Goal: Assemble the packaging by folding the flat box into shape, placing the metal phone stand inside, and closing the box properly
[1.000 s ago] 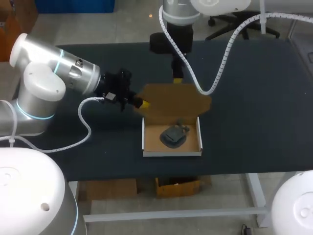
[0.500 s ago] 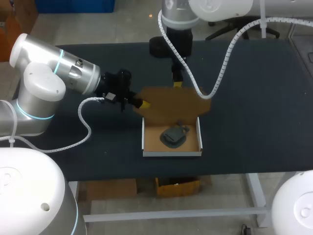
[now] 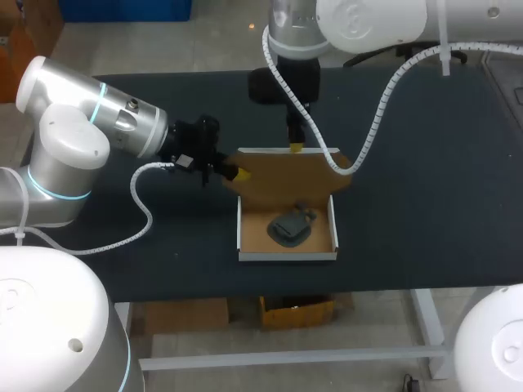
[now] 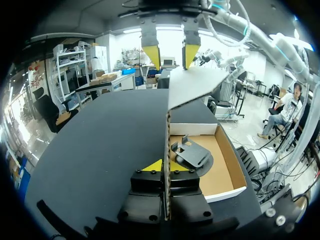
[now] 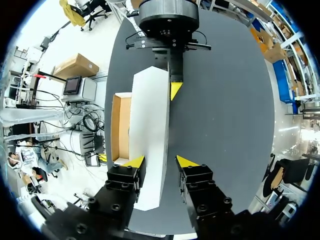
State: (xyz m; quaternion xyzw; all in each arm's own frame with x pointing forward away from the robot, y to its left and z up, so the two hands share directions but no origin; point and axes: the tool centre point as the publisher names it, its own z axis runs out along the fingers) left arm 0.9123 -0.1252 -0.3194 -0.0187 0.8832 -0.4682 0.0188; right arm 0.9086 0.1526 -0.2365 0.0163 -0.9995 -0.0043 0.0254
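A white cardboard box tray [image 3: 244,238] sits mid-table with the dark metal phone stand [image 3: 290,227] lying inside. Its brown-lined lid [image 3: 282,171] is hinged at the tray's far side and stands partly raised. My left gripper [image 3: 234,172] is shut on the lid's left edge. In the left wrist view the cardboard edge [image 4: 167,150] runs between the yellow tips of that left gripper [image 4: 168,165], with the phone stand [image 4: 192,152] beside it. My right gripper [image 5: 160,161] is open at the lid's far edge, with the white lid [image 5: 150,130] between its fingers and resting against one of them.
The dark table [image 3: 417,204] has free room right and left of the box. The right arm's white coiled cable [image 3: 347,155] hangs over the lid's right corner. The table's front edge runs just below the tray.
The lid's far edge has bent over toward the box and now shows its white side. The right gripper has shifted slightly with it. The left arm has held still.
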